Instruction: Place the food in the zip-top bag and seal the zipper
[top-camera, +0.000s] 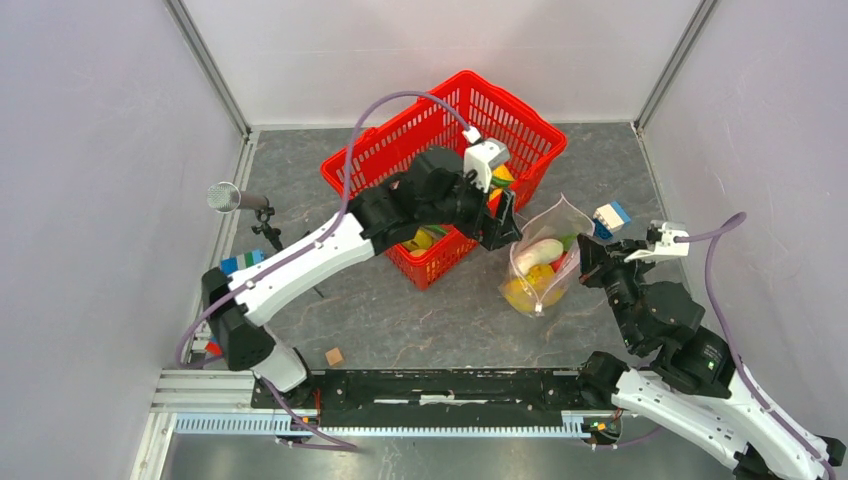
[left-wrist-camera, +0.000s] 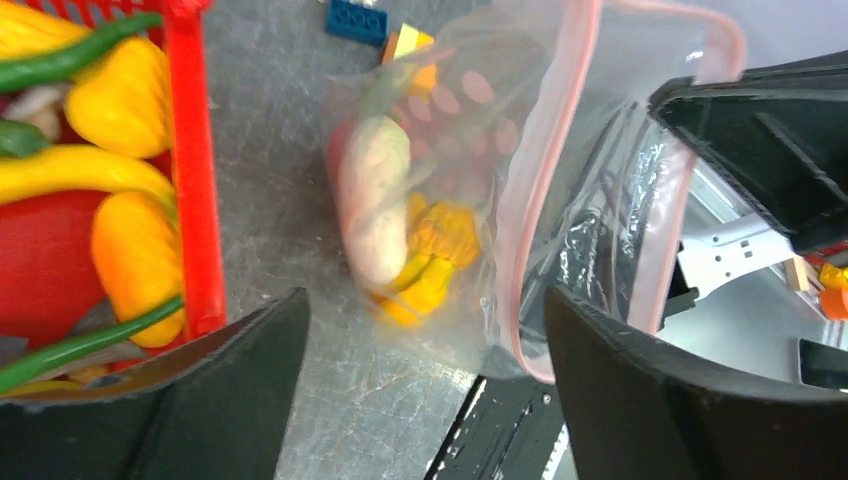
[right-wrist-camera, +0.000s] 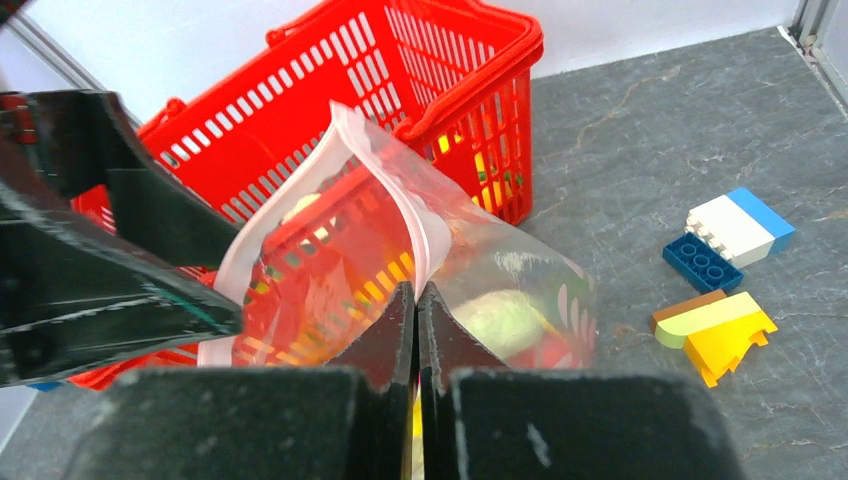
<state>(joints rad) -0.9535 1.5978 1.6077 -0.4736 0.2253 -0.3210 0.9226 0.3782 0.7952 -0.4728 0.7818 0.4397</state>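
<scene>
The clear zip-top bag (top-camera: 545, 262) hangs open above the grey floor just right of the red basket. It holds a white toy food (top-camera: 538, 250) and yellow ones (top-camera: 520, 292); they also show in the left wrist view (left-wrist-camera: 375, 200). My right gripper (right-wrist-camera: 417, 290) is shut on the bag's pink zipper rim (right-wrist-camera: 400, 195) and holds the mouth up; it is at the bag's right side (top-camera: 585, 252). My left gripper (top-camera: 500, 225) is open and empty above the bag's left edge, its jaws wide apart (left-wrist-camera: 425, 300). More yellow, red and green food (left-wrist-camera: 125, 95) lies in the basket.
The red mesh basket (top-camera: 520, 115) stands behind and left of the bag. Coloured bricks (right-wrist-camera: 740, 225) lie right of the bag, with a yellow one (right-wrist-camera: 722, 335) nearer. A small wooden cube (top-camera: 334, 356) lies near the front rail. More bricks (top-camera: 240, 262) sit at far left.
</scene>
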